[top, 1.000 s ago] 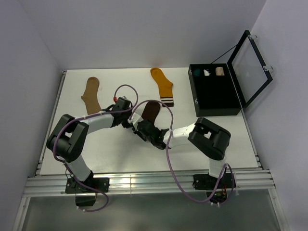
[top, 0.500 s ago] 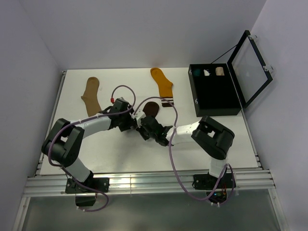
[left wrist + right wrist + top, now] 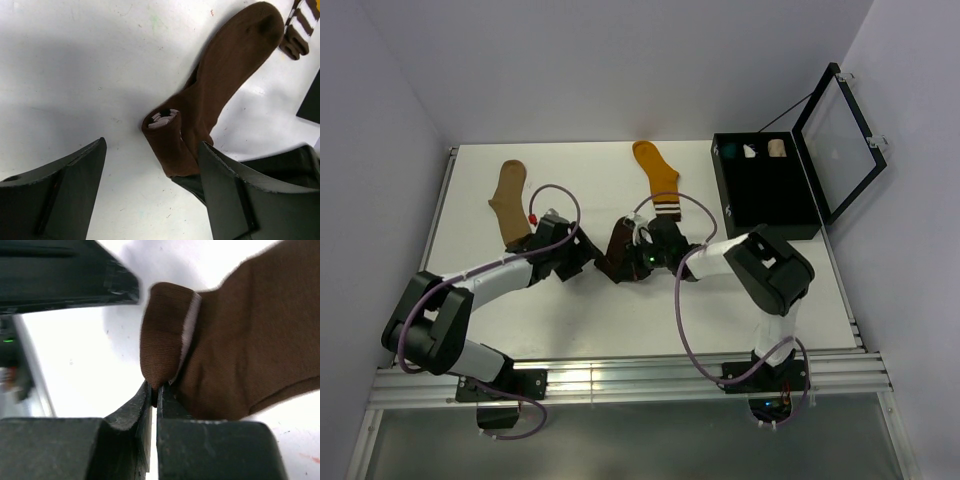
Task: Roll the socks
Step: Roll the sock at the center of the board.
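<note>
The dark brown sock (image 3: 618, 250) lies mid-table, its cuff end folded over into a short roll (image 3: 167, 136). My right gripper (image 3: 156, 392) is shut on the lower edge of that fold, reaching in from the right (image 3: 636, 262). The left gripper (image 3: 152, 147) stands open just left of the roll, fingers apart and touching nothing (image 3: 586, 258). At the far left lies the tan sock (image 3: 509, 204), flat. The mustard-orange sock (image 3: 659, 178) lies at the far middle, its striped cuff (image 3: 299, 29) close to the brown sock's toe.
A black box (image 3: 767, 212) with its lid (image 3: 836, 140) raised stands at the far right, with three small fabric bundles (image 3: 751, 151) along its back. Both arms' cables loop over the middle of the table. A metal rail (image 3: 620, 380) runs along the near edge.
The left gripper has opened, let go of the brown sock and drawn back to the left. The right gripper has shut on the folded cuff and its wrist has swung toward the far right.
</note>
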Robot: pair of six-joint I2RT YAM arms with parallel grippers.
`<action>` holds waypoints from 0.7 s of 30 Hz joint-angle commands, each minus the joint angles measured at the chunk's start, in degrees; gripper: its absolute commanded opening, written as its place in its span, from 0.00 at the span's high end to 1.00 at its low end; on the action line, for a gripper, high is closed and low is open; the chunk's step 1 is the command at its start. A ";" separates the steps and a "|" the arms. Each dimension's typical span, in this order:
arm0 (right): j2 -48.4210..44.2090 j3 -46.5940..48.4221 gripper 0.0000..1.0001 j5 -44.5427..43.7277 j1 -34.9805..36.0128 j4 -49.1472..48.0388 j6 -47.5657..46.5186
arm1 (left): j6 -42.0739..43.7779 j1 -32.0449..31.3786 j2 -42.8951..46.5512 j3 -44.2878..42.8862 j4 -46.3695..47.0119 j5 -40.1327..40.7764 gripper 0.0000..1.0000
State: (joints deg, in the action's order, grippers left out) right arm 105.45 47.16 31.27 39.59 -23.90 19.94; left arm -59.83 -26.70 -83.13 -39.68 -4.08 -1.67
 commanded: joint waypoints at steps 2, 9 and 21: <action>5.11 -0.40 1.00 15.47 -3.90 -8.60 11.75 | -1.95 -0.20 -0.10 1.09 3.55 -2.54 0.23; 11.17 -0.84 1.00 21.46 -7.86 -17.83 21.00 | -2.31 -2.04 -2.29 0.75 5.66 -2.11 0.28; 13.82 0.04 1.00 22.00 -9.80 -17.85 23.65 | -2.39 -2.31 -8.09 -1.01 5.04 -0.53 0.39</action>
State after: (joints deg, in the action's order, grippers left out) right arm 118.69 47.09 52.99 30.15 -41.82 43.42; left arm -62.33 -28.73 -89.38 -39.94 1.63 -3.22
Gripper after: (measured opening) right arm 0.034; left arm 0.627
